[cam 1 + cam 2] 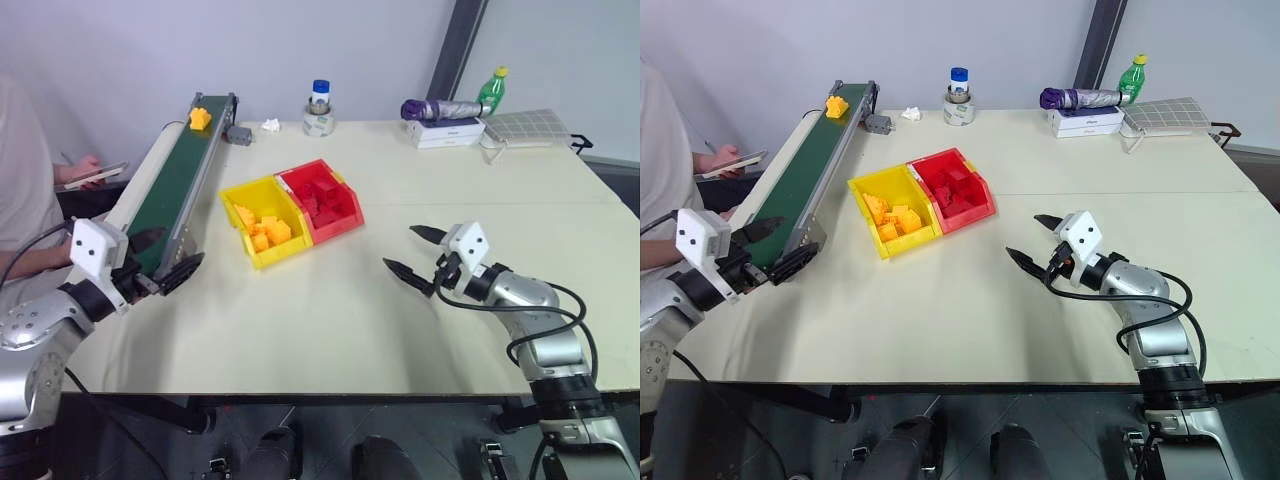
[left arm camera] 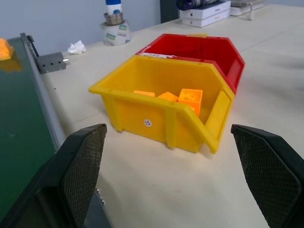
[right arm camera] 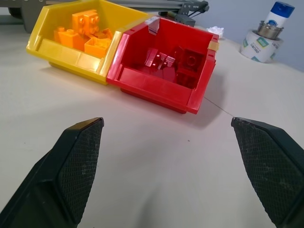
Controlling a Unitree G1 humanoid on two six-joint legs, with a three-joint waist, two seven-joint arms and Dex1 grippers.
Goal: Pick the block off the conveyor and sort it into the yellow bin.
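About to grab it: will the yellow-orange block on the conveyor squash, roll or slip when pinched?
The block looks like hard moulded plastic, so probably rigid. Its boxy shape should keep it from rolling. Smooth sides might slip, though the left tool has textured pads.

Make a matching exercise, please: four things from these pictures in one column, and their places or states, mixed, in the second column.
1. block
2. yellow bin
3. red bin
4. left gripper

a. holds red blocks
b. at the conveyor's near end, jaws open
c. holds orange blocks
d. on the belt's far end

Pairs: 1-d, 2-c, 3-a, 4-b
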